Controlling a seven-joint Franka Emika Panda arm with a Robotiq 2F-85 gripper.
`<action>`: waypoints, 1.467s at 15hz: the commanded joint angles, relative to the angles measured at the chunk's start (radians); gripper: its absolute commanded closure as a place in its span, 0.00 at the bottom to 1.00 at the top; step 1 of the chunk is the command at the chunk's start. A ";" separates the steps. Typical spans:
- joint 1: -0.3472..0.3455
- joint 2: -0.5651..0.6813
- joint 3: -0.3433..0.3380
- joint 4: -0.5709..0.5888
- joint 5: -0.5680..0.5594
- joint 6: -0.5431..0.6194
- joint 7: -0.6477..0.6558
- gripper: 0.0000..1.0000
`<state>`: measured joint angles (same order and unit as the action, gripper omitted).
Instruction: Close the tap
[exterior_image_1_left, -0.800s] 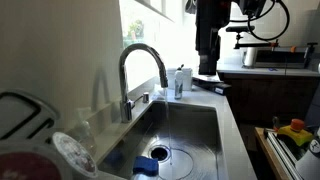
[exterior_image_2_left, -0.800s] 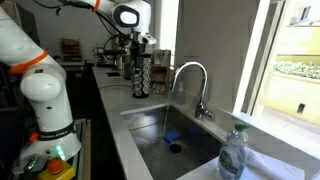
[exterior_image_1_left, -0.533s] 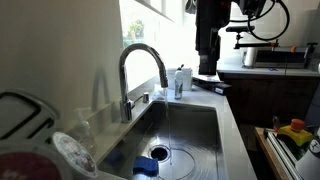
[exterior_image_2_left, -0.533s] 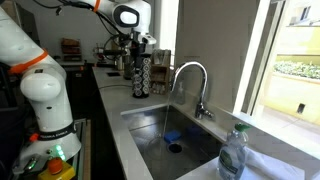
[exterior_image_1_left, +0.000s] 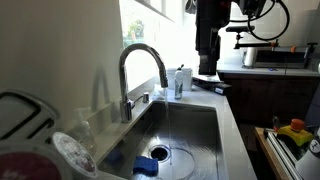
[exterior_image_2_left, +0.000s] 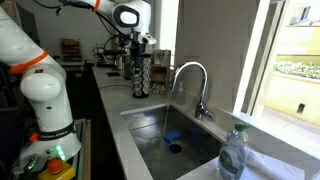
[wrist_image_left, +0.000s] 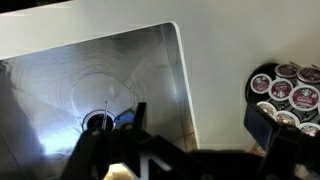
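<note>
The tap (exterior_image_1_left: 140, 75) is a tall chrome gooseneck faucet at the back edge of the steel sink (exterior_image_1_left: 205, 120); it also shows in an exterior view (exterior_image_2_left: 192, 85). A thin stream of water falls from its spout into the basin (exterior_image_2_left: 166, 122). Its small side lever (exterior_image_1_left: 145, 98) sits by the base. My gripper (exterior_image_1_left: 207, 62) hangs high above the counter beyond the sink's far end, well apart from the tap. In the wrist view its two fingers (wrist_image_left: 200, 125) are spread wide and hold nothing, above the counter edge beside the sink.
A small white soap bottle (exterior_image_1_left: 181, 82) stands by the sink. A rack of coffee pods (exterior_image_2_left: 142, 75) stands on the counter under the arm, seen too in the wrist view (wrist_image_left: 288, 92). A plastic bottle (exterior_image_2_left: 232, 155) stands near the front. A blue sponge (exterior_image_1_left: 146, 166) lies by the drain.
</note>
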<state>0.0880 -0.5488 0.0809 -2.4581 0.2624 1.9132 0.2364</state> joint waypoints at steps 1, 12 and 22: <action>-0.026 0.029 0.005 0.017 -0.004 -0.004 0.016 0.00; -0.204 0.201 -0.108 0.125 -0.123 0.224 0.006 0.00; -0.255 0.216 -0.249 0.201 -0.124 0.248 -0.138 0.00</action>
<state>-0.1655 -0.3336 -0.1697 -2.2583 0.1381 2.1636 0.0993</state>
